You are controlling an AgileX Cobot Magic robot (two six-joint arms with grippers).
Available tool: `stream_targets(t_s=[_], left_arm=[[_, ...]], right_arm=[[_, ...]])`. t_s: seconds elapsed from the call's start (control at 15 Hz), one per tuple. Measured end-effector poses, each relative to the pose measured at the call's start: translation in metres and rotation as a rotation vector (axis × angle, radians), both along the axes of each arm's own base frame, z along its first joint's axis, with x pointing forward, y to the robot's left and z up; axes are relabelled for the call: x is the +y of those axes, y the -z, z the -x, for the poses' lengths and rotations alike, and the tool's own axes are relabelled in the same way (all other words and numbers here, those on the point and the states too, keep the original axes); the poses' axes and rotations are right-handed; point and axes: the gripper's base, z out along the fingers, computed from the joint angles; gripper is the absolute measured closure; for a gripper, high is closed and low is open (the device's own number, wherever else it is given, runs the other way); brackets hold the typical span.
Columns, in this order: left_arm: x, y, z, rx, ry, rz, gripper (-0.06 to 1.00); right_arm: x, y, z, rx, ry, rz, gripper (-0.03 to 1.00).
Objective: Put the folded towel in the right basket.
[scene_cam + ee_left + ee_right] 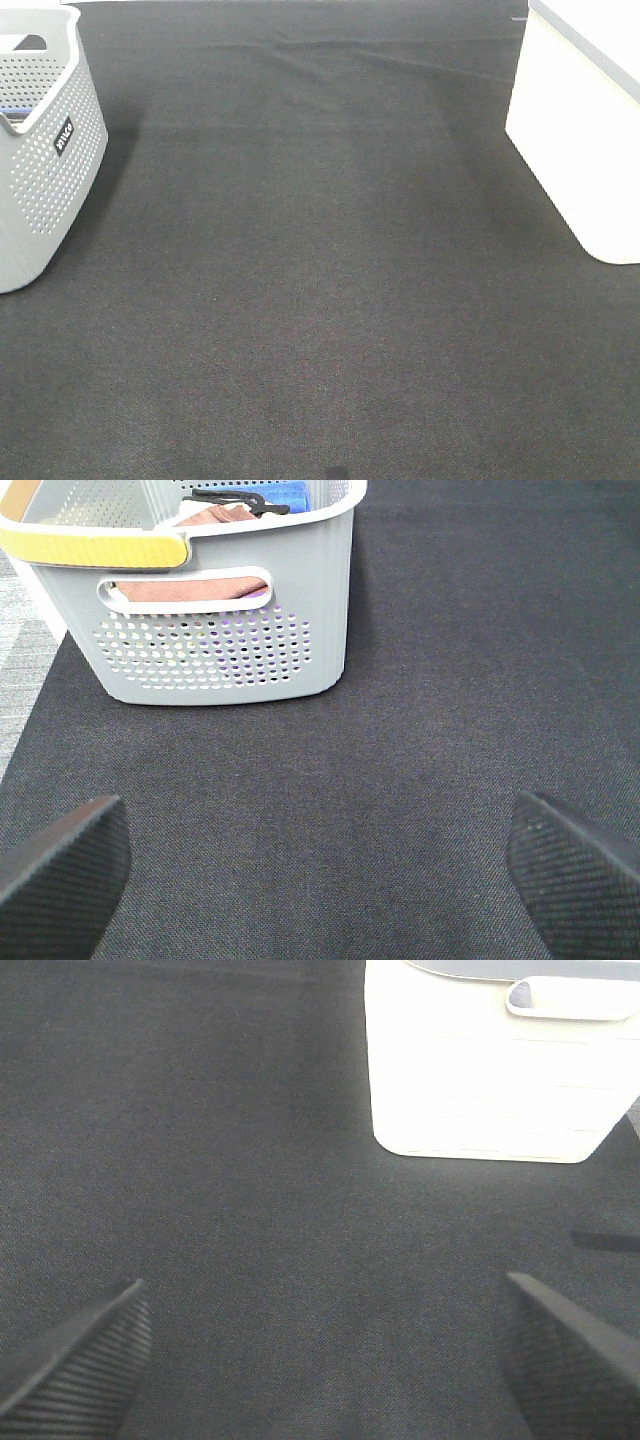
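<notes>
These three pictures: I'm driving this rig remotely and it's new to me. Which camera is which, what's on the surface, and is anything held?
The machine has two arms, each ending in a two-fingered gripper. One picture looks down from a high camera on a dark mat; neither arm shows in it. On its left stands a grey perforated basket, on its right a white basket.

The other two come from cameras on the wrists. The left gripper faces the grey basket, where pinkish-brown towels and something blue lie inside. The right gripper faces the white basket.

Both grippers are open and hold nothing. No towel lies on the mat.
</notes>
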Motion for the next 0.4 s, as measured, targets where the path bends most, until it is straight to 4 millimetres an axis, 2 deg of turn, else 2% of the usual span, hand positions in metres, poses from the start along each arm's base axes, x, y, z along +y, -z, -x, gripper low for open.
stream_targets(t_s=[0.4], left_arm=[[0.0, 0.0, 0.0, 0.0, 0.0, 0.0, -0.03]], right_arm=[[0.0, 0.0, 0.0, 0.0, 0.0, 0.0, 0.09]])
